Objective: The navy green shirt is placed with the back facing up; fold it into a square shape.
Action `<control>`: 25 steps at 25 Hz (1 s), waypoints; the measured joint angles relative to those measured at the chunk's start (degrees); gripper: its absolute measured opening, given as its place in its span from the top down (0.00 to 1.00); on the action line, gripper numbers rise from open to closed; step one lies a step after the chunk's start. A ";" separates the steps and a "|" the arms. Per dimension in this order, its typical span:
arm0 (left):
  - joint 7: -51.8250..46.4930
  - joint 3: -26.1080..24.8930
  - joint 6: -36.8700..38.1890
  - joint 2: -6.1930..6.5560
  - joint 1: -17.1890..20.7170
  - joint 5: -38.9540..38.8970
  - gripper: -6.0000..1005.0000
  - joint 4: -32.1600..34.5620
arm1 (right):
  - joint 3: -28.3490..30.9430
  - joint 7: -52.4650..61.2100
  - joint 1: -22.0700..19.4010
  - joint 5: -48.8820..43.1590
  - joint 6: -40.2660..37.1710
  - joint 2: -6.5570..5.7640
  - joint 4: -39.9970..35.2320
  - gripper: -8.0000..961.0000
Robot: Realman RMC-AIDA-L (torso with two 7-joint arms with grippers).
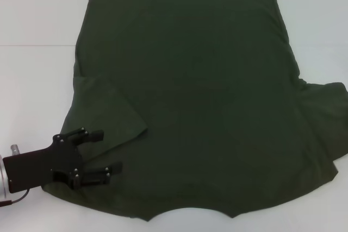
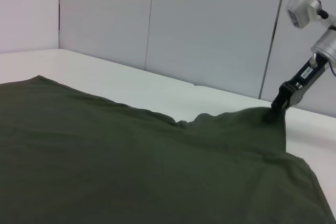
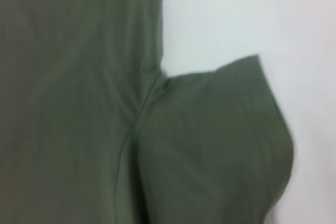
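The navy green shirt (image 1: 206, 96) lies spread on the white table (image 1: 32, 80), back up, its collar edge nearest to the robot and its hem at the far side. The left sleeve (image 1: 106, 110) is already turned inward onto the body of the shirt; the right sleeve (image 1: 326, 104) spreads outward, a little bunched.

The left gripper (image 1: 106, 153) sits low over the shirt's near left shoulder, its two black fingers (image 1: 97, 134) apart, with nothing between them. In the left wrist view the right gripper (image 2: 281, 103) is at the shirt's far right side, where the cloth rises in a small peak toward it — it seems to pinch the cloth there, but I cannot tell this for certain.

The fabric looks soft, thin and light, so it will drape and wrinkle rather than keep a shape. I judge it is best taken at the edges — a shoulder seam or the hem corner — where a double layer gives the fingers something to grip. A pinch in the middle would only lift a tent of cloth.
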 joint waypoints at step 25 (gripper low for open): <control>-0.01 0.00 0.39 0.18 0.21 -0.21 0.09 0.17 | -8.98 -2.80 9.11 3.58 -1.53 3.76 -3.47 0.96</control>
